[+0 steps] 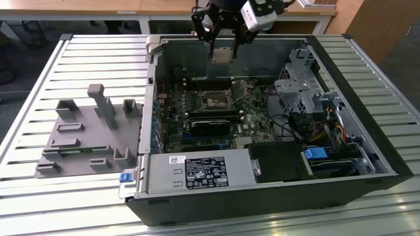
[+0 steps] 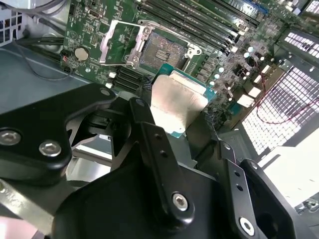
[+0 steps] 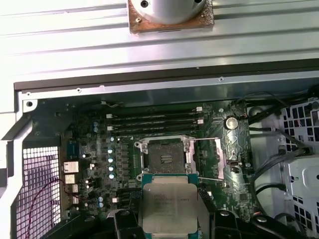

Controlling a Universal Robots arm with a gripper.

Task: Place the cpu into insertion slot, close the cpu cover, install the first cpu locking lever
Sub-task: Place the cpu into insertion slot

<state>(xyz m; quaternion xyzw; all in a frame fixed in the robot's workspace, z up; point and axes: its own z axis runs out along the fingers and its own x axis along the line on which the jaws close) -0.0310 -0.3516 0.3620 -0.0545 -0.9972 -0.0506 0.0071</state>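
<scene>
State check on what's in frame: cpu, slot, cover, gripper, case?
cpu: held above the board, not seated.
insertion slot: empty, uncovered.
cpu cover: swung open, off the slot.
gripper: shut on the cpu.
computer case: lying flat, open side up.

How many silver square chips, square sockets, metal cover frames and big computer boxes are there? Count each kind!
cpu: 1
insertion slot: 1
cpu cover: 1
computer case: 1
Total: 4
</scene>
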